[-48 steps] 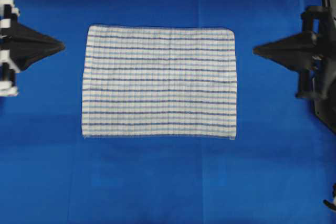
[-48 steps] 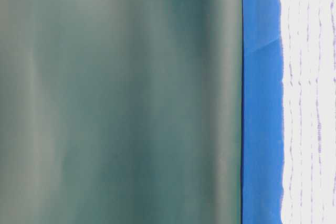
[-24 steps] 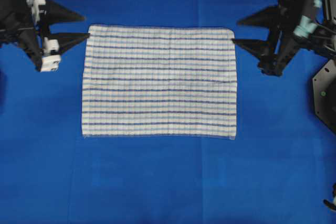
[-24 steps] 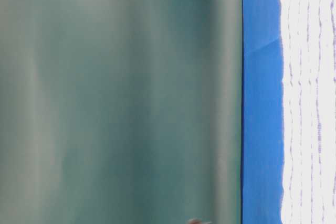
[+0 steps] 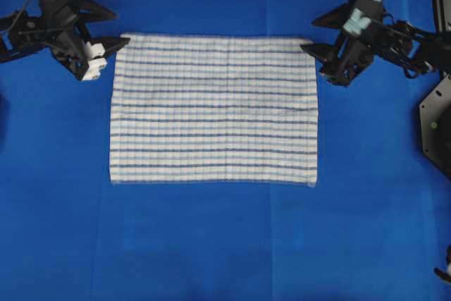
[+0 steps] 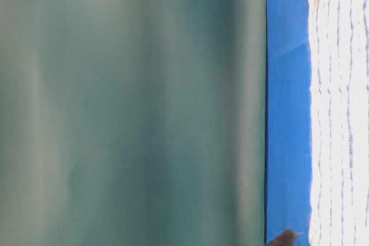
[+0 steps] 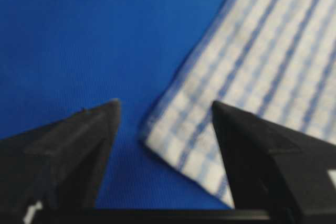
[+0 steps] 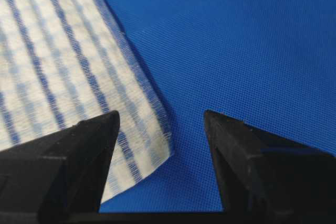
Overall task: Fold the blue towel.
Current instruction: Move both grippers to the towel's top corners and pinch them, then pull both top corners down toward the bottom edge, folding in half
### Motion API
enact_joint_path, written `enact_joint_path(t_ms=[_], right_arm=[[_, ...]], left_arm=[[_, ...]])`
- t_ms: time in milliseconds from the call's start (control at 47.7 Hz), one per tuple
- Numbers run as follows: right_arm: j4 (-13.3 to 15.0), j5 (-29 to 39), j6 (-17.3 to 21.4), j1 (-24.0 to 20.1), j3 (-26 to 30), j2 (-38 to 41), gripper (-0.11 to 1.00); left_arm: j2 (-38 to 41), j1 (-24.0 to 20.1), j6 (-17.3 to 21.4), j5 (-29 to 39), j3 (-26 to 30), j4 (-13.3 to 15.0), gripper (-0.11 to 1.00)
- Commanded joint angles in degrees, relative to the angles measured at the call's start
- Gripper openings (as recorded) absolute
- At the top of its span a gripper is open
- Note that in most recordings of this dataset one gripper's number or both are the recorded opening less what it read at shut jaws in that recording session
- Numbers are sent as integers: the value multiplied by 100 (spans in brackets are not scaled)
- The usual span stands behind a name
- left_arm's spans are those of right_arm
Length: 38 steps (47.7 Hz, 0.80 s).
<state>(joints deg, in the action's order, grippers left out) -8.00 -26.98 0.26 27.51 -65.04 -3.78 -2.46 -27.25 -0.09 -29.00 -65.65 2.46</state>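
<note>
The blue towel point(image 5: 213, 111), white with thin blue stripes, lies spread flat on the blue table covering point(image 5: 211, 244). My left gripper point(image 5: 121, 28) is open at the towel's far left corner. In the left wrist view that corner of the towel point(image 7: 178, 129) lies between the fingers of the left gripper point(image 7: 165, 103), with nothing pinched. My right gripper point(image 5: 309, 34) is open at the far right corner. In the right wrist view the towel point(image 8: 52, 51) ends in a corner between the spread fingers of the right gripper point(image 8: 161, 114).
A black arm base point(image 5: 437, 125) stands at the right edge of the table. The table-level view is mostly a blurred grey-green surface point(image 6: 132, 108), with the towel point(image 6: 340, 113) as a bright band at the right.
Both grippers were shut at the table's sides level with the towel's far third. They have opened and moved inward and toward the far edge, up to the towel's two far corners.
</note>
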Motion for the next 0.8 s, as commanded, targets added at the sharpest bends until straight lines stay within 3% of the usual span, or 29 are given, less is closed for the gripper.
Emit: enact_joint_path(t_ms=[0, 209, 335, 566, 607, 775], right_arm=[[-35, -158, 0, 18, 141, 167, 68], [-97, -281, -9, 18, 202, 536, 66], [-97, -316, -9, 18, 220, 703, 53], [-97, -325, -9, 18, 220, 721, 6], [-105, -325, -9, 18, 211, 721, 3], [-97, -272, -9, 9, 202, 571, 3]], left_arm=[[272, -26, -9, -149, 149, 9, 64], [721, -44, -9, -211, 290, 9, 63], [773, -53, -18, -158, 264, 9, 58], [756, 53, 9, -97, 246, 9, 10], [747, 62, 26, -105, 264, 9, 4], [589, 79, 53, -79, 281, 0, 3]])
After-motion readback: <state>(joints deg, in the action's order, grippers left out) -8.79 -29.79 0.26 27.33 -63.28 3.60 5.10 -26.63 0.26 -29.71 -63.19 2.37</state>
